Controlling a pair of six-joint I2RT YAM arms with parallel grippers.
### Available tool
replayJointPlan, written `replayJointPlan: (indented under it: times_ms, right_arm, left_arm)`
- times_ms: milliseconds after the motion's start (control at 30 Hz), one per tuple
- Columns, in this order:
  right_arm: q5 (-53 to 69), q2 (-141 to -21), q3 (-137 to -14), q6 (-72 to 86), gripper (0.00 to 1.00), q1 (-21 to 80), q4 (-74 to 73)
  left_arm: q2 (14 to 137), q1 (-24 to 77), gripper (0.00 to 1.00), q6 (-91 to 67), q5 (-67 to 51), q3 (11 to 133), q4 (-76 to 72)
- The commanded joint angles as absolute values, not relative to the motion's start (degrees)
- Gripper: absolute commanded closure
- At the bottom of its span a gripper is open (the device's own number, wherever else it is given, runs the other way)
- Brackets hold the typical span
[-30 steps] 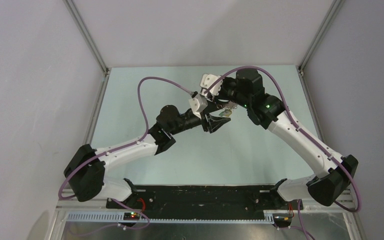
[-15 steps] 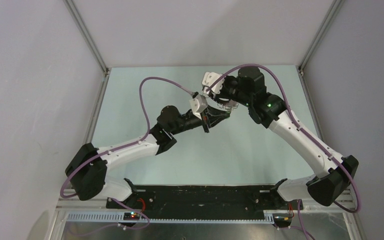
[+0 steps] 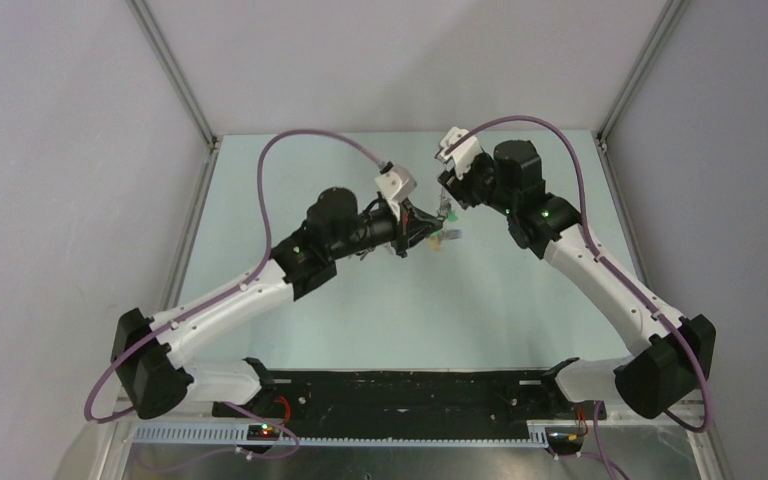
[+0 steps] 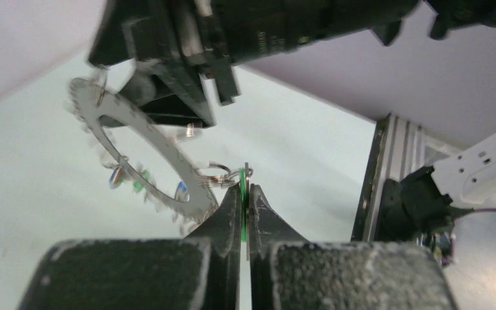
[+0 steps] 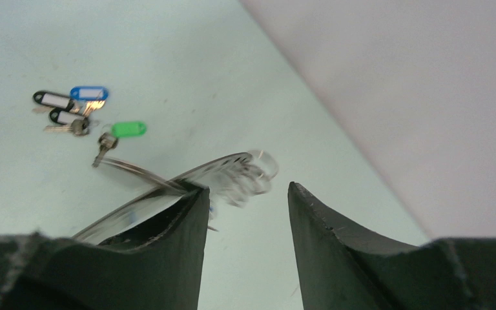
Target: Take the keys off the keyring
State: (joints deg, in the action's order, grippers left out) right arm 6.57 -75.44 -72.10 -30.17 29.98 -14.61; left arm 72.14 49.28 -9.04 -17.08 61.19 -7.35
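Top view first: both arms meet over the middle of the pale green table (image 3: 510,320); the left gripper (image 3: 422,228) and the right gripper (image 3: 452,195) sit nose to nose with a little bundle of metal and a green speck between them, too small to make out more; my guess is one arm steadies the ring while the other pulls a key away

Left wrist view: the left gripper (image 4: 244,190) is pressed together on a thin green plastic key tag (image 4: 242,200), seen edge-on; a small silver split ring (image 4: 214,174) sits between it and the large grey flat notched metal keyring (image 4: 168,165), which hangs tilted in the air just under the right gripper's black body; looks like a pinch meant to tug that key off

Right wrist view: the right gripper (image 5: 245,194) is spread, nothing clamped; the keyring (image 5: 219,169) runs blurred past one finger, touching or just beside, can't tell; well off on the table lie loose silver keys with black, blue and green oval tags (image 5: 68,117), presumably already removed; the tags' white label windows show no readable writing, and I see no brands anywhere
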Motion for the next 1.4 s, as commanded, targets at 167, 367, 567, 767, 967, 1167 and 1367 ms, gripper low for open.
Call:
replayJointPlan:
  times_ms: [167, 367, 567, 767, 967, 1167, 1367]
  right_arm:
    - [16.2, -62.2, -54.4, -10.2, 0.46, 23.1, -2.0]
    - [26.7, -50.2, -43.2, -7.2, 0.46, 21.9, 8.6]
    - [35.9, -46.4, -39.3, -4.8, 0.49, 22.7, 15.2]
    - [36.1, -47.8, -39.1, -4.9, 0.50, 24.8, 19.0]
    - [35.2, -49.4, -39.1, -3.2, 0.51, 24.8, 23.3]
    - [38.2, -50.7, -39.1, -2.5, 0.51, 25.1, 26.3]
    - [39.6, -52.3, -39.2, -2.1, 0.51, 26.1, 29.4]
  left_arm:
    - [83.5, 44.4, 1.00, 4.7, -11.7, 93.3, 51.1]
    - [88.9, 46.0, 1.00, 13.4, 5.4, 105.1, 66.8]
    - [88.7, 49.5, 1.00, 19.9, 20.1, 107.1, 62.9]
    - [83.5, 52.0, 1.00, 30.1, 30.0, 97.0, 46.8]
    - [74.2, 53.0, 1.00, 46.0, 31.0, 82.9, 27.9]
    - [65.3, 53.0, 1.00, 54.9, 15.5, 73.0, 21.5]
    - [57.6, 53.0, 1.00, 64.0, 2.8, 63.7, 19.6]
